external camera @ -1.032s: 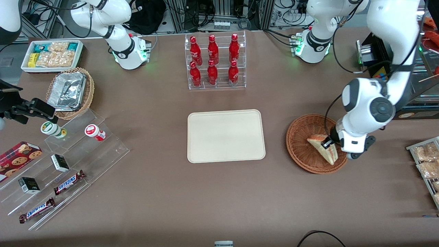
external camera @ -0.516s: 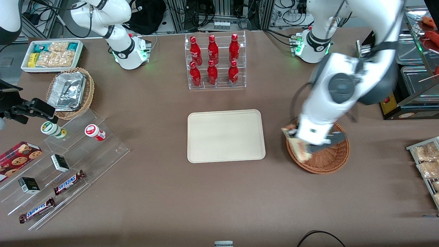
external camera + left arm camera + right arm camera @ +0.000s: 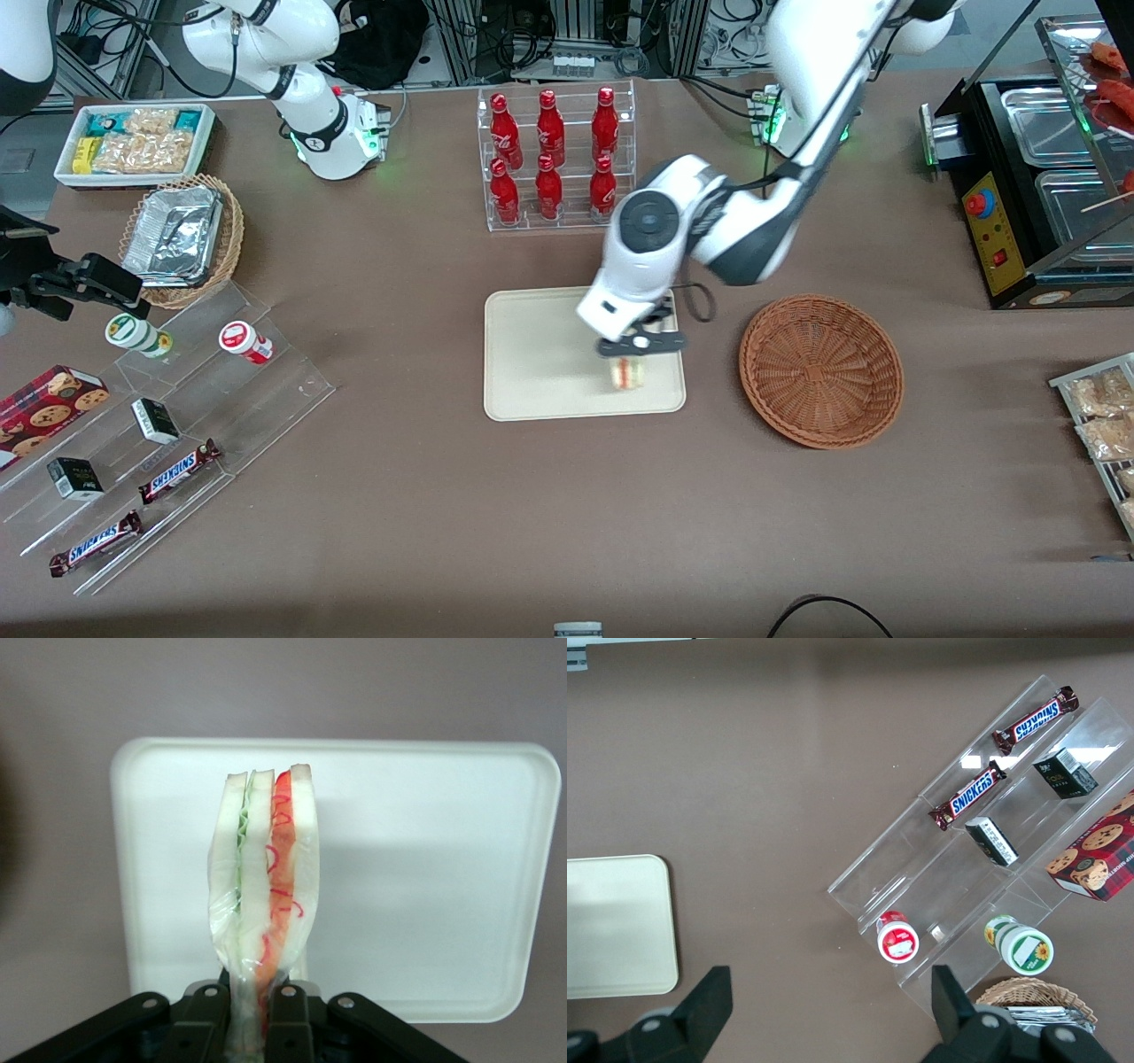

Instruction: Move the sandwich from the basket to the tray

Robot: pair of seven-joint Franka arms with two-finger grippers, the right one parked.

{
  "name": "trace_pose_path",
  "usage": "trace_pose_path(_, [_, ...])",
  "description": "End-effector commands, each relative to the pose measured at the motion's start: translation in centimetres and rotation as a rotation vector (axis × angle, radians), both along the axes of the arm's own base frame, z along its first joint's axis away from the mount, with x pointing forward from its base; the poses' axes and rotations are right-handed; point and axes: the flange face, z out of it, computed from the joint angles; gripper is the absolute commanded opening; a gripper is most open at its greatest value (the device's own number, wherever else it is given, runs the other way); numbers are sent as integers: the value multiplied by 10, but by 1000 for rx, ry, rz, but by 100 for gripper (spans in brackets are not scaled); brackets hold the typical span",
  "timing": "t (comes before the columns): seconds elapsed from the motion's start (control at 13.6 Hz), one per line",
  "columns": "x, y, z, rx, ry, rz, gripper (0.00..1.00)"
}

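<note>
Over the tray (image 3: 540,354) now, out of the basket (image 3: 821,369) a moment ago: gripper (image 3: 631,356), fingers clamped on the sandwich (image 3: 264,877), near the desk's middle; only lowering and release left.

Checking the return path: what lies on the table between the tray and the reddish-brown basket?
Nothing: the front view shows bare table between the tray and the basket. The tool holds the sandwich over the tray.

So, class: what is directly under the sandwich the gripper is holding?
The tray lies under the sandwich, which the gripper grips by one end. The sandwich does not touch the tray yet. The basket holds nothing.
</note>
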Motion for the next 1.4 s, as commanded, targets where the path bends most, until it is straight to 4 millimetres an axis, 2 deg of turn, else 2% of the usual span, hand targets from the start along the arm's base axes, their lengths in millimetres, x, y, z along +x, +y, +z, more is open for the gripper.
trace_pose_path(0.0, [-7,-33,-25,-8,-17,-15,11])
trace_pose_path(0.07, [-17,-42,-36,-2,-6,-27,11])
trace_pose_path(0.22, [-22,-46,-59,10,17,-34,11])
trace_pose_path(0.37, [-29,-53,-70,15,23,-49,11])
trace_pose_path(0.59, [-30,-53,-80,25,35,-17,11])
trace_pose_path(0.88, [-29,-51,-82,42,24,33,14])
trace_pose_path(0.96, [-30,-52,-82,47,17,30,32])
trace_pose_path(1.03, [-30,-51,-82,48,16,38,77])
trace_pose_path(1.11, [-29,-51,-79,48,12,38,99])
trace_pose_path(1.18, [-27,-51,-72,43,4,41,100])
trace_pose_path(1.33, [-23,-47,-38,23,-28,62,100])
